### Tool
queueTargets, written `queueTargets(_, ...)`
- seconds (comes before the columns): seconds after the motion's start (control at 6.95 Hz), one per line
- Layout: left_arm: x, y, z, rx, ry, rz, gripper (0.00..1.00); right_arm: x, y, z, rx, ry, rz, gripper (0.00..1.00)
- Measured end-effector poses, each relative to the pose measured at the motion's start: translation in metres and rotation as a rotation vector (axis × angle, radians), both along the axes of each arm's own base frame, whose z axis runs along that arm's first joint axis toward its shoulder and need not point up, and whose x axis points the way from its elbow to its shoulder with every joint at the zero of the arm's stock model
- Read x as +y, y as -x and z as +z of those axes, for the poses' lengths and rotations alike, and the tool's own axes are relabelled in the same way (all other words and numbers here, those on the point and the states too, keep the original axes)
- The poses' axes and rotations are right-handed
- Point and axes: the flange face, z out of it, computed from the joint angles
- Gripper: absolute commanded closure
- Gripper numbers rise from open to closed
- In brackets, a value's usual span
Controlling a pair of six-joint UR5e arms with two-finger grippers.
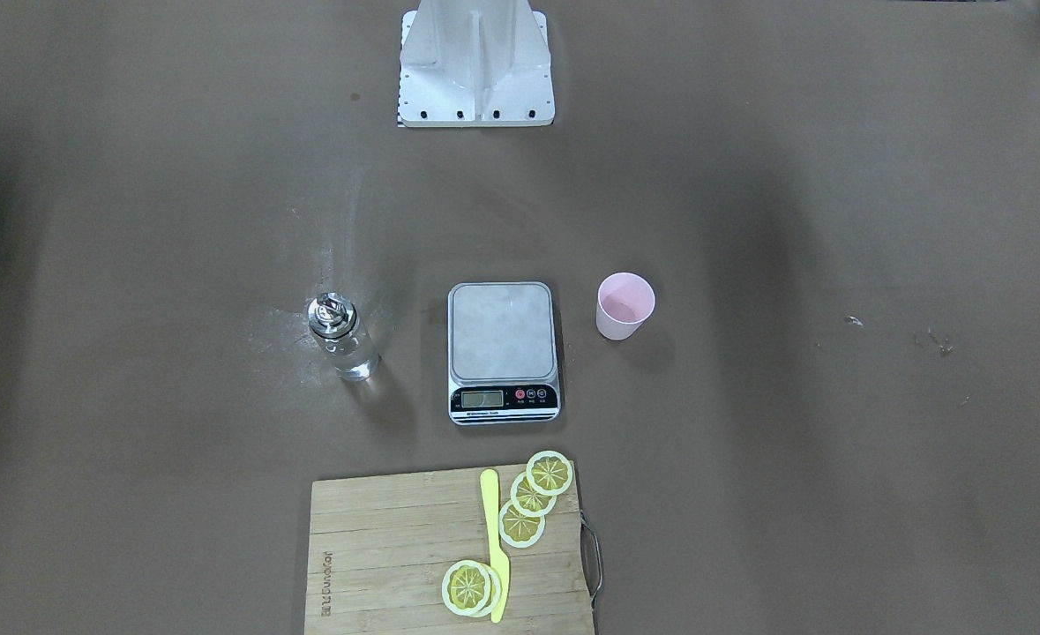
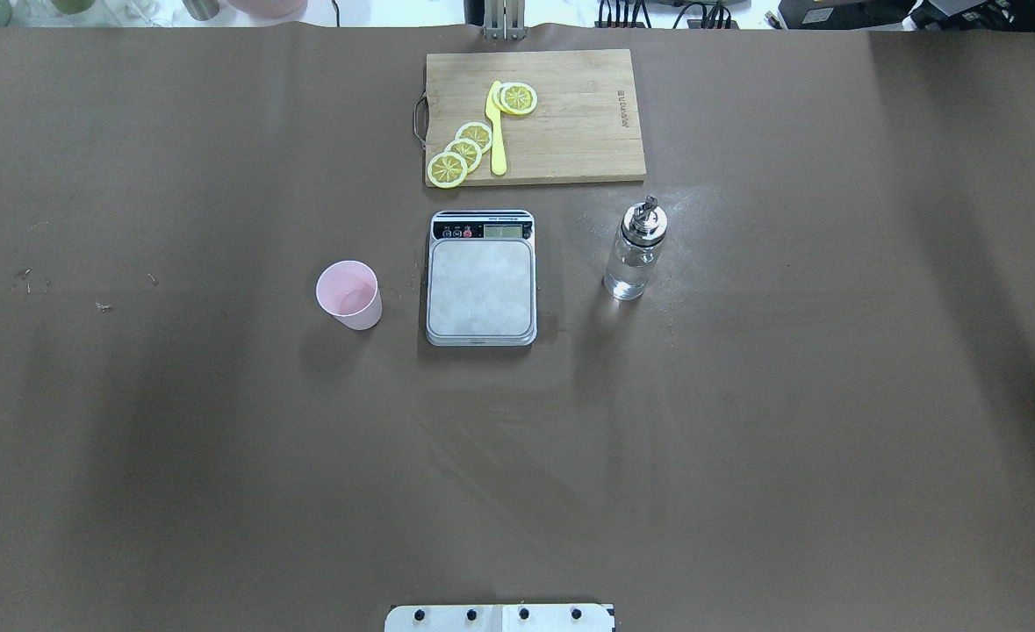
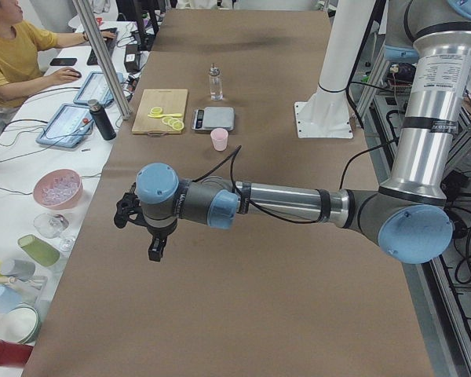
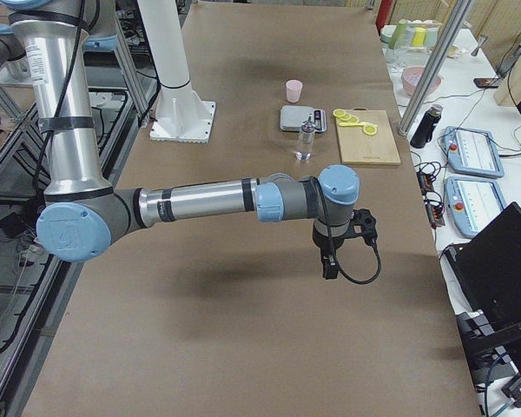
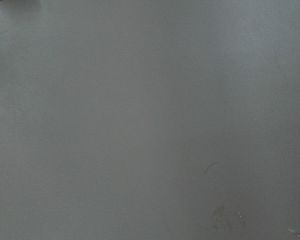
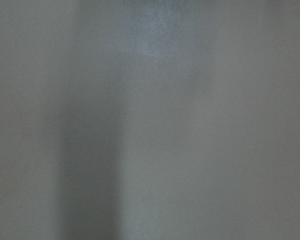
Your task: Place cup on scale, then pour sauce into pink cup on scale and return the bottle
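The pale pink cup (image 2: 349,295) stands upright on the brown table, left of the scale (image 2: 481,279) and apart from it. The scale's steel plate is bare. The glass bottle (image 2: 634,250) with its metal pourer cap stands upright to the scale's right, with clear sauce (image 2: 627,274) in its lower part. The arms hang over the left and right parts of the table, far from these things. The left gripper (image 3: 155,250) and the right gripper (image 4: 328,268) show only in the side views, so I cannot tell whether they are open or shut. Both wrist views show only bare table.
A wooden cutting board (image 2: 561,123) with lemon slices (image 2: 460,154) and a yellow knife (image 2: 497,127) lies just beyond the scale. The robot's white base (image 1: 475,62) stands at the table's near edge. A person (image 3: 16,55) sits at a side desk holding bowls and tablets.
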Motion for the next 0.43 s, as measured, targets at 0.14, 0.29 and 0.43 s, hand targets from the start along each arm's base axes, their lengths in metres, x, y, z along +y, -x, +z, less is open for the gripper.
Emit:
queueTargets(0.14, 0.0, 0.001, -0.001, 0.0, -0.002, -0.001, 0.02, 0.0, 0.0, 0.0, 0.0, 0.0, 0.0, 0.0)
queueTargets(0.29, 0.0, 0.001, -0.009, -0.001, -0.015, -0.005, 0.02, 0.0, 0.0, 0.0, 0.0, 0.0, 0.0, 0.0)
queueTargets(0.43, 0.003, 0.001, -0.023, -0.005, -0.044, -0.009, 0.02, 0.0, 0.0, -0.001, 0.0, -0.002, 0.0, 0.0)
